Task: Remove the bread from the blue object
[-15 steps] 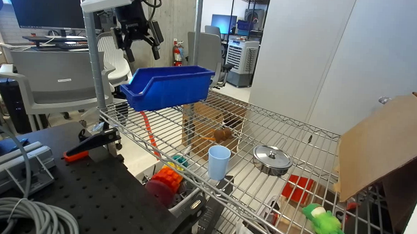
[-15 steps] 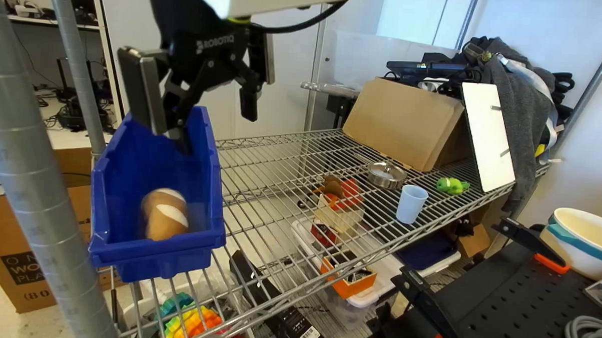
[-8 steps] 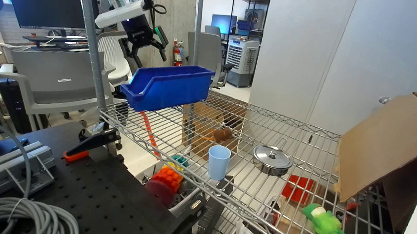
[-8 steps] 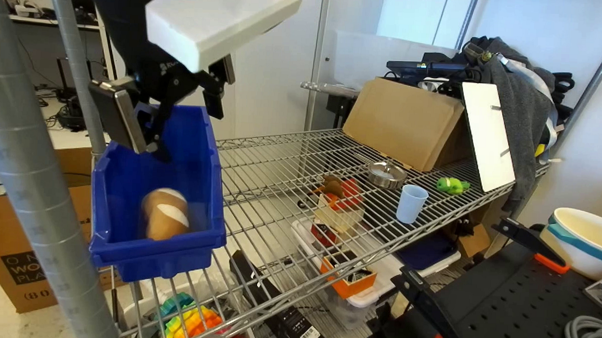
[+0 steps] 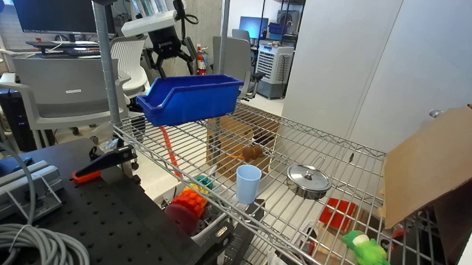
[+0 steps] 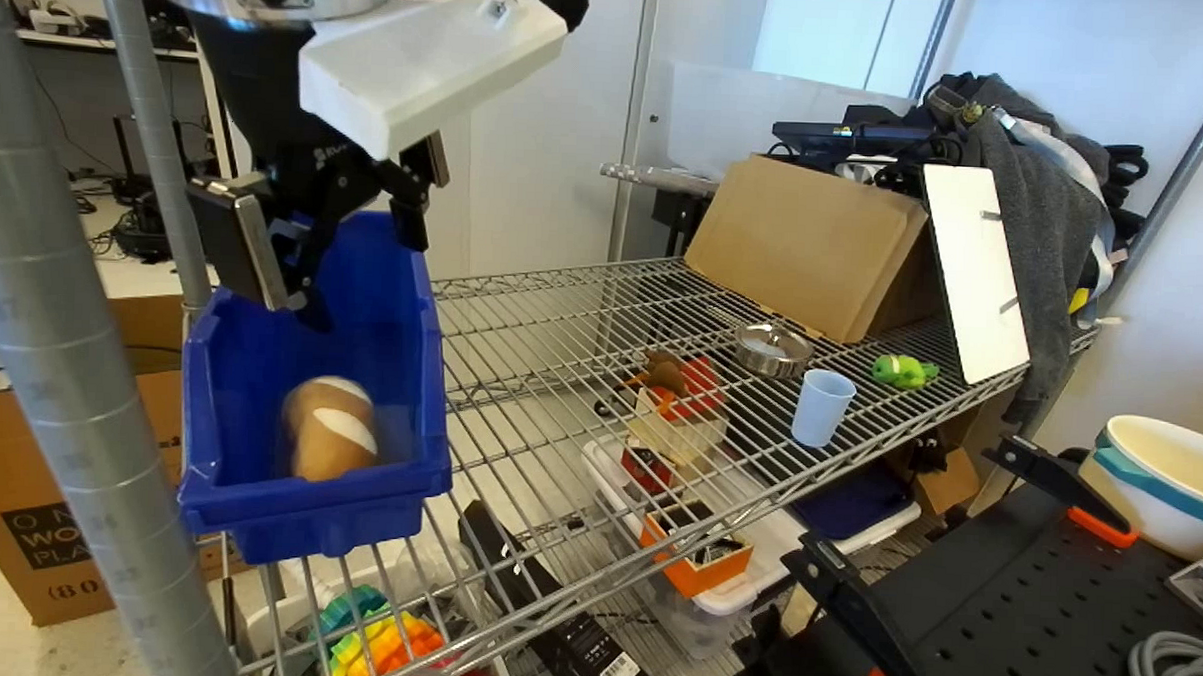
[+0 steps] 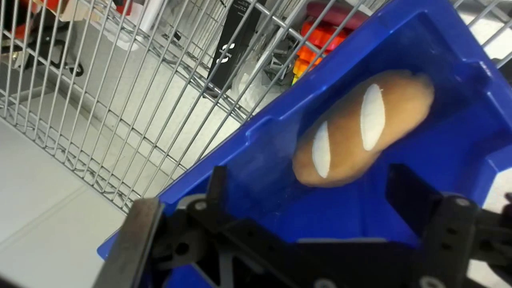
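- Blue plastic bin (image 6: 327,524), at left in an exterior view: resting on the wire shelf (image 6: 550,366). Removal not achieved.
- Bread (image 6: 330,429), brown with white slashes: inside that bin, near its open front. I log it as ungrasped.
- Gripper (image 6: 363,277): above the bin, jaws wide apart, holding nothing. By my assessment I have yet to line up, descend, grip, lift clear and set down.
- Lidded pot (image 6: 773,351), light blue cup (image 6: 822,408), green toy (image 6: 903,373), further right: I judge them outside the task.
- Obscured: in an exterior view the bin (image 5: 205,104) hides nearly all the bread; the arm (image 5: 147,6) is cut off at the top. In the wrist view the gripper covers the lower part of the bin, and the right edge crops it. Fingertip height over the bin's floor I cannot determine.
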Robot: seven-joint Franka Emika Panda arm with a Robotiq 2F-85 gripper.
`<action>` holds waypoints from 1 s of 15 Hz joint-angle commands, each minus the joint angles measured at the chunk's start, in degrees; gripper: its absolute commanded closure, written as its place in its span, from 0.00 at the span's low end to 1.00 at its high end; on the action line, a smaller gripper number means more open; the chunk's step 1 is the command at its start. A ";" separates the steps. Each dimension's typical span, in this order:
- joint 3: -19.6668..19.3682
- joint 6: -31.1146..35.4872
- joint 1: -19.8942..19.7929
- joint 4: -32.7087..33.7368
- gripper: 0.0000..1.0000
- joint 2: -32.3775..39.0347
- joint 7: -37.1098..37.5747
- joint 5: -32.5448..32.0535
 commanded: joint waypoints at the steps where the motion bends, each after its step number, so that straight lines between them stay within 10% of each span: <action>1: -1.01 0.14 0.97 0.12 0.00 -0.04 -0.59 0.98; 15: 0.24 1.71 -1.25 3.48 0.00 2.17 -5.24 15.18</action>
